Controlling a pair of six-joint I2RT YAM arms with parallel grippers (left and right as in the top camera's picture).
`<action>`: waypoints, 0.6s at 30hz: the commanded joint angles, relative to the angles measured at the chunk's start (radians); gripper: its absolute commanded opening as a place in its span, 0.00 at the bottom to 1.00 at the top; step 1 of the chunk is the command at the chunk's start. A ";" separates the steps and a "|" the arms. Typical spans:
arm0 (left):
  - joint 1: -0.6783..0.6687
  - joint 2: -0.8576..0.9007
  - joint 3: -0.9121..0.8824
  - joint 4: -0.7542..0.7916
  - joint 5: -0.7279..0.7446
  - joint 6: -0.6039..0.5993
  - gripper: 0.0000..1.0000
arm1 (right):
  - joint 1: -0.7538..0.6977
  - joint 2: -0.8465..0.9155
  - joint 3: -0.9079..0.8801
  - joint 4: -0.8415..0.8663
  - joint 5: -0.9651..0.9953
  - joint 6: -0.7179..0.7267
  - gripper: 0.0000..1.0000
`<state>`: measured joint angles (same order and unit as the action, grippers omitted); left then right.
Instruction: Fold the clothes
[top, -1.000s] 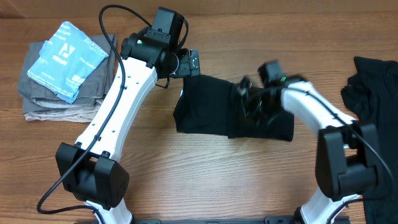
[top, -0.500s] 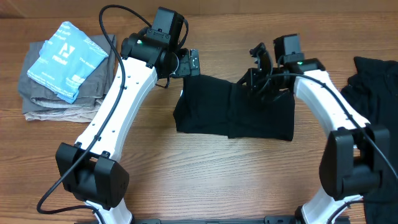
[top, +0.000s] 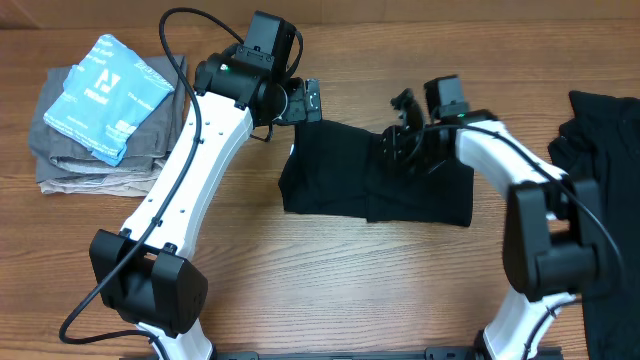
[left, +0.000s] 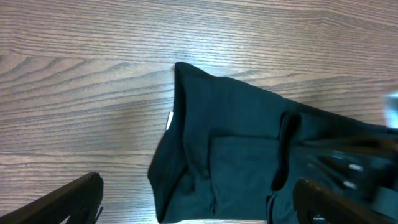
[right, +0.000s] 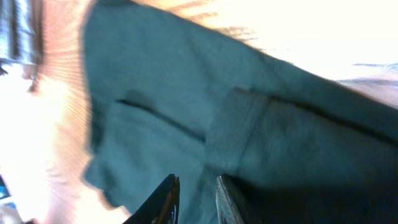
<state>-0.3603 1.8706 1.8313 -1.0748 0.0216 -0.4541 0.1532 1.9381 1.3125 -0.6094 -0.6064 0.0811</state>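
You are looking down at a wooden table (top: 300, 290) where a black garment (top: 375, 185) is lying partly folded in the middle, between your two arms. Your left gripper (top: 312, 102) is hovering just beyond the garment's upper left corner. In the left wrist view its fingers (left: 68, 199) are sitting wide apart at the bottom corners of the picture, so it is released and holding nothing. Below it the garment (left: 230, 155) is lying flat, with one layer folded over another and a small white tag (left: 169, 120) showing at its left edge. Your right gripper (top: 405, 135) is sitting over the garment's upper edge, right of the middle. In the right wrist view, which is blurred, its two fingers (right: 166, 199) are standing close together with a narrow gap, and dark cloth (right: 249, 124) is filling most of the picture behind them. They are not pinching the cloth. At the far left of the table a stack of folded grey clothes (top: 60, 160) is resting with a light blue packet (top: 108, 95) on top. At the right edge a heap of black clothing (top: 600, 140) is lying crumpled, well apart from the garment in the middle.
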 joint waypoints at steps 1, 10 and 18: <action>-0.006 0.006 0.004 0.002 -0.006 -0.003 1.00 | -0.090 -0.187 0.104 -0.076 -0.001 0.008 0.29; -0.006 0.006 0.004 0.002 -0.006 -0.003 1.00 | -0.427 -0.329 0.098 -0.509 0.306 -0.010 0.56; -0.006 0.006 0.004 0.002 -0.006 -0.003 1.00 | -0.469 -0.298 -0.108 -0.403 0.299 -0.052 0.59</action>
<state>-0.3599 1.8706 1.8313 -1.0748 0.0216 -0.4541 -0.3332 1.6321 1.2888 -1.0607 -0.3233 0.0589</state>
